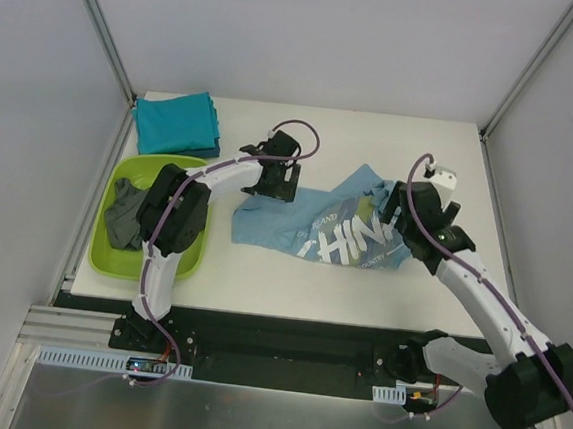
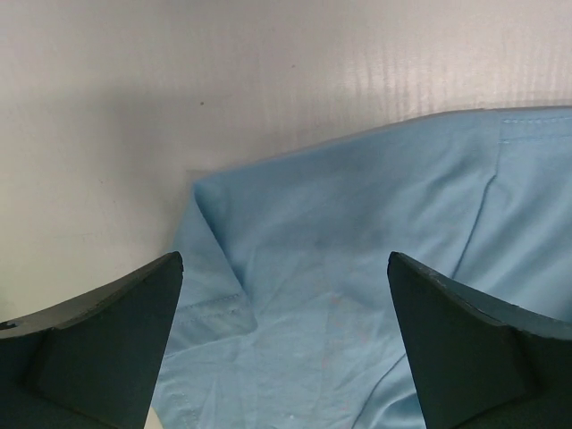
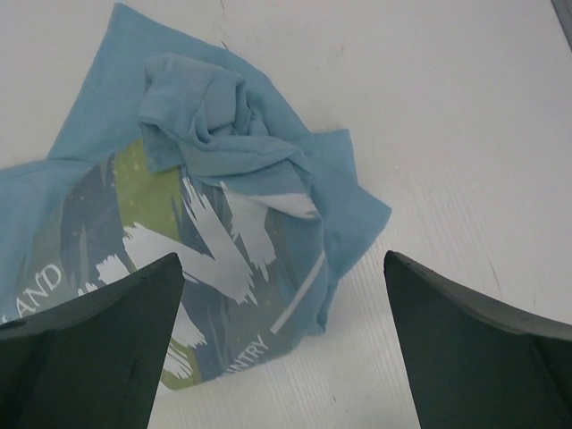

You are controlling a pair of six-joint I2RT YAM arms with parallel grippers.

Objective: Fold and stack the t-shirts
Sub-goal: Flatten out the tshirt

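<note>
Light blue cotton, one t-shirt (image 1: 335,229) with white and green print, lies rumpled on the white table (image 1: 373,147) under both tools. Four tees show in all. The second and third, a teal one (image 1: 177,123) on top of a dark blue one, lie folded at the far corner to the left of the left gripper (image 1: 279,181). The fourth is a dark grey one (image 1: 124,215), heaped in the single lime-green tub (image 1: 187,256) on that gripper's near left.

The left gripper (image 2: 284,264) hangs released, fingers (image 2: 116,340) spread wide, over the plain hemmed end of the blue shirt (image 2: 357,268). Bare table lies just past that end.

The right gripper (image 1: 396,202) also stands unclenched, gripping nothing, its fingers (image 3: 98,340) wide over the printed end (image 3: 223,223). There a sleeve is bunched up ahead of the tips, and open white table runs beyond it and off to the right.

Tub and left arm sit close together. Both lie well apart from the right gripper.
</note>
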